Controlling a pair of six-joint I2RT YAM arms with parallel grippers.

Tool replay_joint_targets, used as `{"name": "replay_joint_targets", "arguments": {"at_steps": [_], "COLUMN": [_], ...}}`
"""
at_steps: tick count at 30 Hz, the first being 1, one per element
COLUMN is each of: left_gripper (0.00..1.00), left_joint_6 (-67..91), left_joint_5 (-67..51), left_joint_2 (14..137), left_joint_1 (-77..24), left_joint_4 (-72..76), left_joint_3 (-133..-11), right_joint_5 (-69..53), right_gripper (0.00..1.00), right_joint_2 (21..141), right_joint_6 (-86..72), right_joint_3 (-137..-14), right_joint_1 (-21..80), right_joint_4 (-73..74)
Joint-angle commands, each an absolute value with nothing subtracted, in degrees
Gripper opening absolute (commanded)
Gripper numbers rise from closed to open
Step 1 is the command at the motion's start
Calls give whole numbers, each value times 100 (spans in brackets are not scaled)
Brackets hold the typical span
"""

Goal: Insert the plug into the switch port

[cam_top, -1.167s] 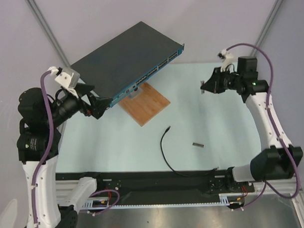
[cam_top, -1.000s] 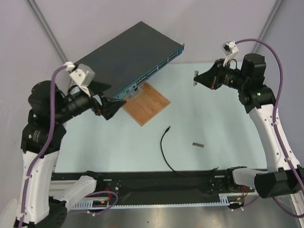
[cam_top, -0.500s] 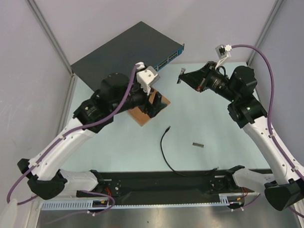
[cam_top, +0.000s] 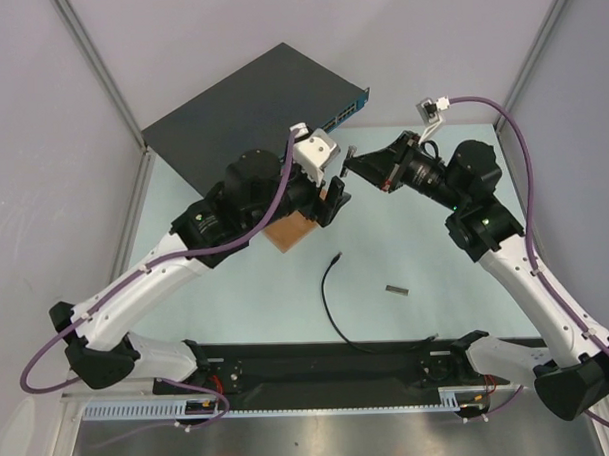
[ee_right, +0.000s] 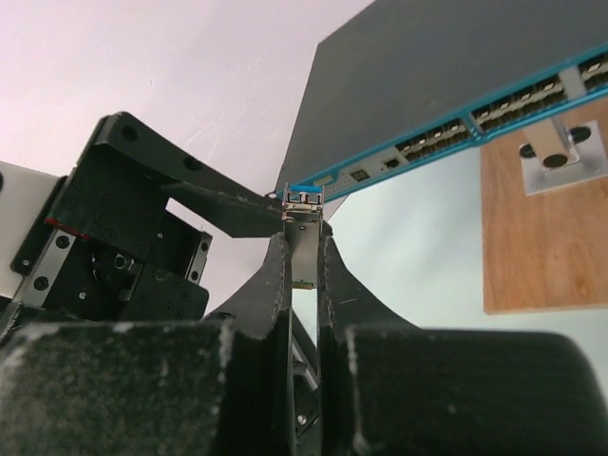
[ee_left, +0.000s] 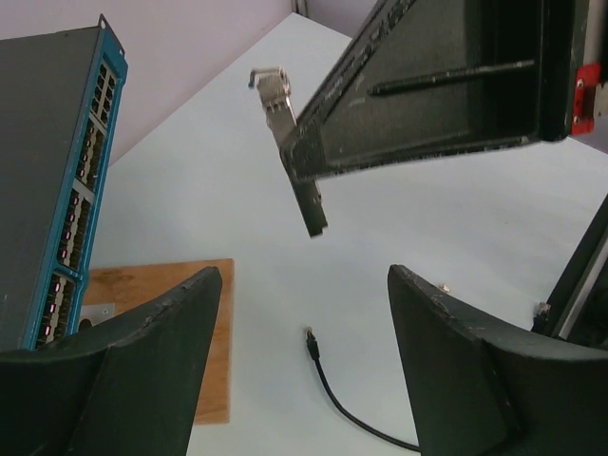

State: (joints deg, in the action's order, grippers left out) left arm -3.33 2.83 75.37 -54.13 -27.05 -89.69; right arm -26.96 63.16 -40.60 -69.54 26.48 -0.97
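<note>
A thin black cable lies on the table, touched by neither gripper; the left wrist view shows its end [ee_left: 309, 340] below and between my fingers. The switch [cam_top: 250, 100] stands at the back, and its teal strip of ports [ee_left: 81, 199] is in the left wrist view. My left gripper [cam_top: 331, 195] [ee_left: 304, 275] hangs open and empty above the table. My right gripper [cam_top: 350, 164] [ee_right: 304, 237] is shut on the plug, a short grey metal piece [ee_right: 304, 242] [ee_left: 290, 142], right next to the left gripper.
A brown wooden board [cam_top: 290, 231] [ee_right: 541, 237] lies in front of the switch, half hidden under my left arm, with a metal bracket [ee_right: 560, 152] on it. Another short grey metal piece [cam_top: 396, 289] lies on the table to the right of the cable.
My left arm has swung from beside the switch's left end to the middle, over the board. My right gripper has moved left with the metal piece until both grippers nearly meet.
</note>
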Motion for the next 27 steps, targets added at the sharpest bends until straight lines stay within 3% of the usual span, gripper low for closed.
{"name": "replay_joint_targets", "arguments": {"at_steps": [1,4,10,18,20,21,22,23,26,27], "left_gripper": [76,72,52,36,26,22,9,3,0,0], "left_joint_6": [-378,-404,-395,-378,-361,-343,-343,-334,-299,-299], "left_joint_5": [632,720,993,1178,1187,1187,1187,1160,1003,941], "left_joint_2": [7637,7725,7787,7787,7761,7743,7717,7691,7541,7489], "left_joint_1": [-5537,-5555,-5572,-5572,-5564,-5572,-5564,-5563,-5555,-5555], "left_joint_4": [-2312,-2285,-2276,-2303,-2312,-2312,-2329,-2355,-2426,-2434], "left_joint_3": [-9193,-9211,-9229,-9185,-9158,-9141,-9123,-9080,-8931,-8886], "right_joint_5": [-2847,-2926,-2962,-3023,-3023,-3015,-3006,-2962,-2953,-2944], "right_gripper": [0,0,0,0,0,2,7,11,22,36], "right_joint_2": [6179,6187,6100,6056,6047,6029,6021,6003,5942,5933], "right_joint_6": [-4210,-4236,-4254,-4289,-4289,-4289,-4254,-4254,-4184,-4175], "right_joint_3": [-6847,-6829,-6706,-6688,-6688,-6688,-6688,-6688,-6680,-6671], "right_joint_1": [2742,2795,2848,2874,2874,2874,2874,2874,2787,2743], "right_joint_4": [-492,-510,-431,-369,-361,-352,-334,-299,-264,-264]}}
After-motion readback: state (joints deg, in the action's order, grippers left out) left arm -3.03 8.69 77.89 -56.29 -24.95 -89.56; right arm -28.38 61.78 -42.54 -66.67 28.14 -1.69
